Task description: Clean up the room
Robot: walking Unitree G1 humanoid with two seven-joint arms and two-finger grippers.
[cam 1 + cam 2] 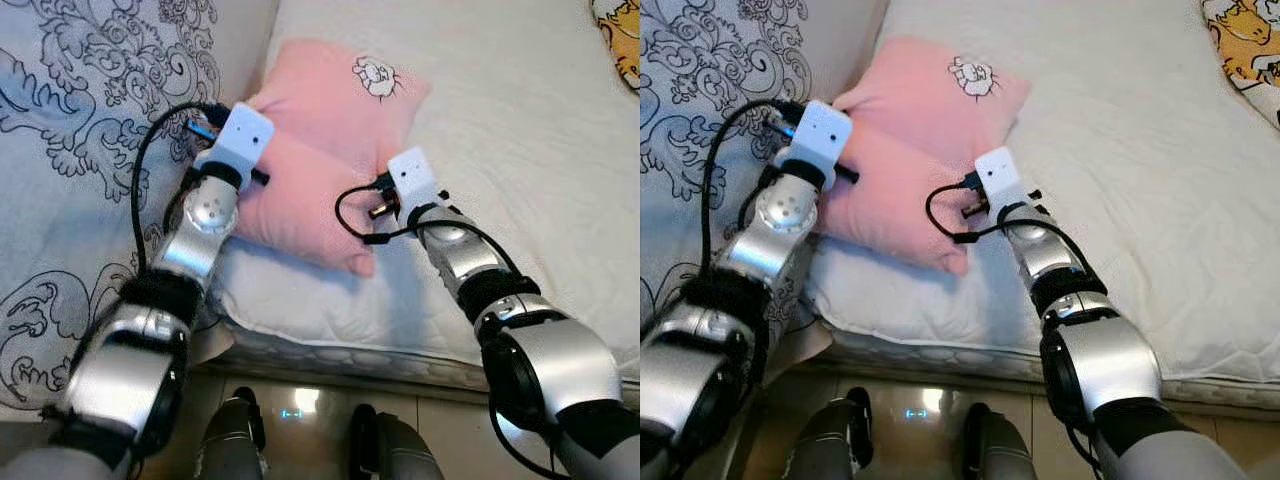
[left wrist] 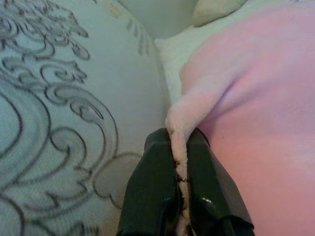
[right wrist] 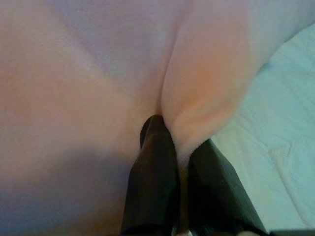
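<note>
Both end effectors, left [image 2: 179,162] and right [image 3: 177,147], pinch folds of the pink pillow [image 1: 320,130] on the bed [image 1: 520,150].

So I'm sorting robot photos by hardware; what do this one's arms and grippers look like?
Both arms are silver metal segments joined by black sections. The left arm has a rounded silver joint with small dots, and a black cable loops beside it. The right arm also carries a looping black cable. Each wrist is capped by a white box. The left gripper and right gripper each have two long black fingers.
</note>
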